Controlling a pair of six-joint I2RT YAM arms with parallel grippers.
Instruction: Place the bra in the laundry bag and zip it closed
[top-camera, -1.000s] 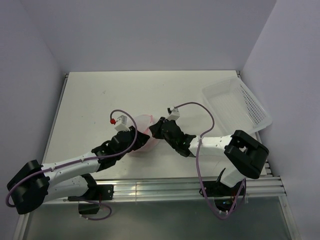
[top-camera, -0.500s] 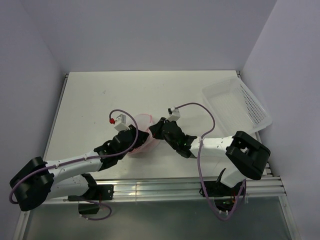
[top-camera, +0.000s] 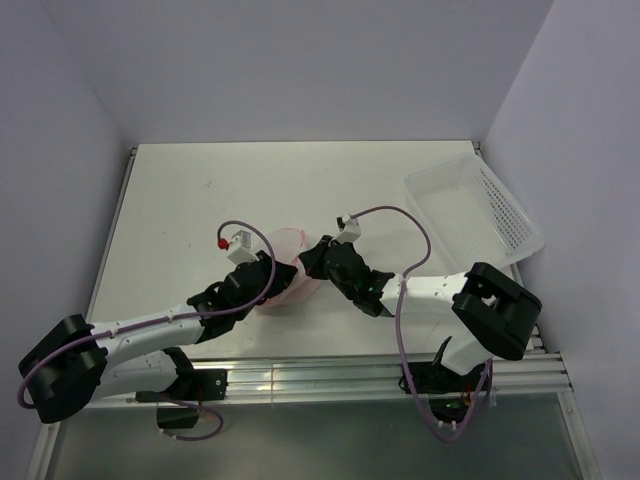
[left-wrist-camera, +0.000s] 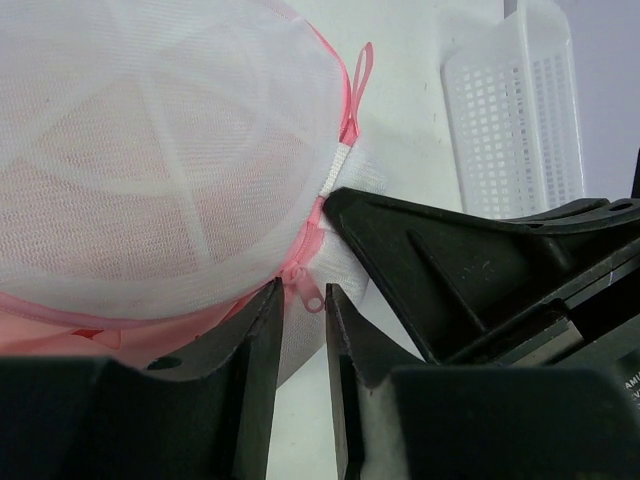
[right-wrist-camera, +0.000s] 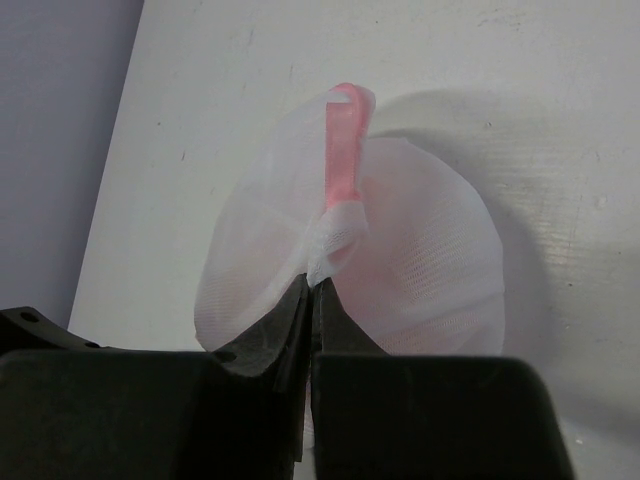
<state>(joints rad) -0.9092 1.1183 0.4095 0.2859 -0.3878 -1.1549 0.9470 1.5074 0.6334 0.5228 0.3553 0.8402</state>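
The laundry bag (top-camera: 286, 262), a round white mesh pouch with a pink zipper rim, lies between my two grippers. The pink bra (left-wrist-camera: 150, 335) shows through the mesh inside it, and as a pink tint in the right wrist view (right-wrist-camera: 410, 265). My left gripper (left-wrist-camera: 302, 292) is narrowly open, its jaws on either side of the small pink zipper pull (left-wrist-camera: 310, 294) without clamping it. My right gripper (right-wrist-camera: 312, 283) is shut on the bag's white mesh end tab (right-wrist-camera: 325, 245), below the pink hanging loop (right-wrist-camera: 342, 150). In the top view the left gripper (top-camera: 270, 277) is at the bag's near left and the right gripper (top-camera: 309, 262) at its right.
A rigid white perforated basket (top-camera: 475, 205) stands at the back right of the white table (top-camera: 180, 190); it also shows in the left wrist view (left-wrist-camera: 510, 100). Purple cables loop above both wrists. Walls close in the table on three sides.
Almost nothing. My left arm has shifted slightly at the bag's rim; the bag and my right gripper have kept their places.
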